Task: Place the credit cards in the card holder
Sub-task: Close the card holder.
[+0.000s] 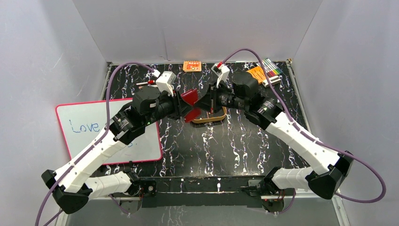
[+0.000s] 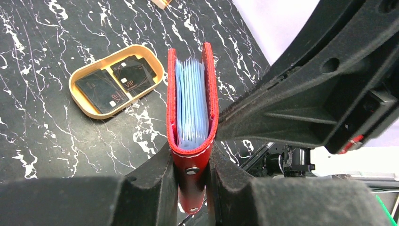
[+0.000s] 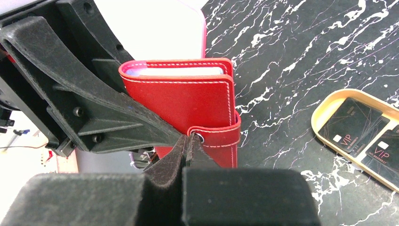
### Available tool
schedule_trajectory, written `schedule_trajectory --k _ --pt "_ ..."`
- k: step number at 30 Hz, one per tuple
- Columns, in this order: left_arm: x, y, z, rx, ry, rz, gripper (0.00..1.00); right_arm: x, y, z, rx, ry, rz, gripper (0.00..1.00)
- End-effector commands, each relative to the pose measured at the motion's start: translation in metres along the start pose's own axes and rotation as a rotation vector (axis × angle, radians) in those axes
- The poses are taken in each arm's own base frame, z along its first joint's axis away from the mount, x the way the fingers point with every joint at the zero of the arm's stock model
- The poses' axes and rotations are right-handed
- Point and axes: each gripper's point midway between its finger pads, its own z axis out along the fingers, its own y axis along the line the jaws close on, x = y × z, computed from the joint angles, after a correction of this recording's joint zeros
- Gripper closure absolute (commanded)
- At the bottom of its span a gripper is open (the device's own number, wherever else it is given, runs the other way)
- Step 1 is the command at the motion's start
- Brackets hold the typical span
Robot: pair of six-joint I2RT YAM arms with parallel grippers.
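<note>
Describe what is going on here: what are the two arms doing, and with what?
The two arms hold the red card holder up between them, above the table. The left gripper clamps its folded edge, the pockets facing away from it. The right gripper is shut on the snap tab. Two dark credit cards lie in the tan tray, one in each compartment, not yet in the holder.
</note>
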Motion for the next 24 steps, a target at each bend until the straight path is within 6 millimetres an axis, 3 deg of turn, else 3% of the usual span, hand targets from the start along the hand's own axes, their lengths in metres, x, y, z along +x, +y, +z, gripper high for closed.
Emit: schedule_trajectory --k 1,16,20,24 --pt "-0.041 -0.048 -0.037 0.167 -0.128 0.030 1.00 -0.004 -0.016 -0.008 0.068 -0.044 -0.050 1.00" --pt "-0.044 -0.035 -0.034 0.093 -0.138 0.067 1.00 -0.011 -0.002 -0.023 0.000 -0.126 -0.083 1.00" --pt "-0.046 -0.025 -0.033 0.038 -0.151 0.078 1.00 -0.020 0.010 -0.036 -0.040 -0.184 -0.138 1.00" --pt "-0.050 -0.017 -0.035 -0.006 -0.162 0.107 1.00 -0.018 0.009 -0.044 -0.029 -0.180 -0.173 1.00"
